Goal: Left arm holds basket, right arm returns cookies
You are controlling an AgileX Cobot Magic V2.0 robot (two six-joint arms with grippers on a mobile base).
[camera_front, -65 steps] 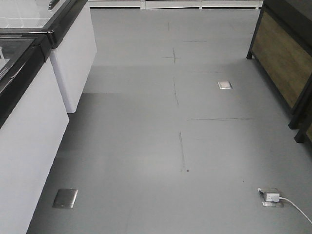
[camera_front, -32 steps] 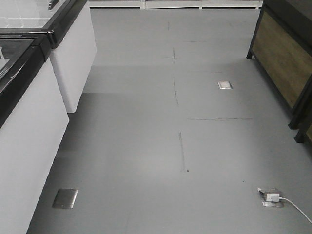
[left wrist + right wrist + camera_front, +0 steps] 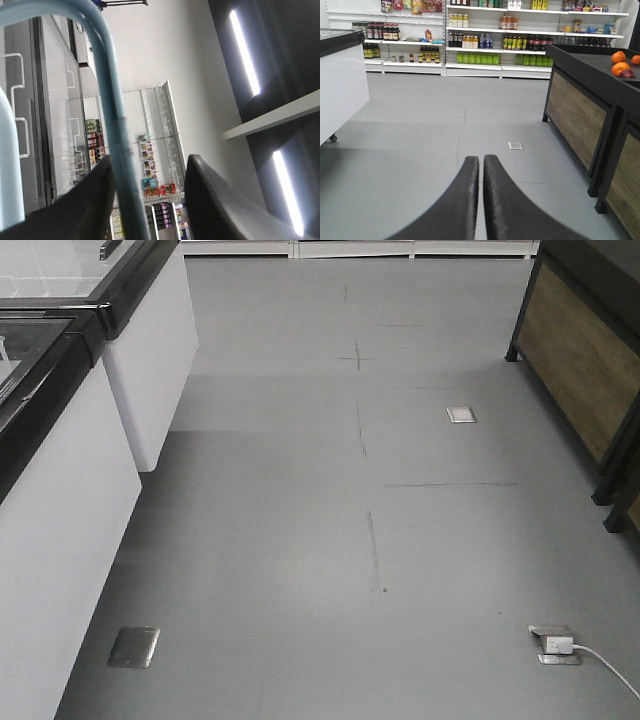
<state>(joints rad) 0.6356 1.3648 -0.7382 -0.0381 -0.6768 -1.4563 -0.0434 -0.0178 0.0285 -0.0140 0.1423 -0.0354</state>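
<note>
Of the basket I see only its light blue handle point(image 3: 112, 100), in the left wrist view. It curves down from the top left and passes between the fingers of my left gripper point(image 3: 150, 160). The handle lies against the left finger point(image 3: 85, 200), with a wide gap to the right finger point(image 3: 220, 200), and the jaws stand open. A second pale blue handle point(image 3: 10, 165) shows at the left edge. My right gripper point(image 3: 481, 158) points over the grey floor, shut with nothing between its fingers. The cookies are out of view. Neither arm shows in the front view.
White freezer cabinets point(image 3: 60, 520) line the left of the aisle. A dark stand with wood panels point(image 3: 580, 370) stands on the right, with oranges point(image 3: 620, 62) on it. Floor socket plates point(image 3: 133, 647) and a plug with a white cable point(image 3: 560, 645) lie ahead. Stocked shelves point(image 3: 485, 45) close the far end.
</note>
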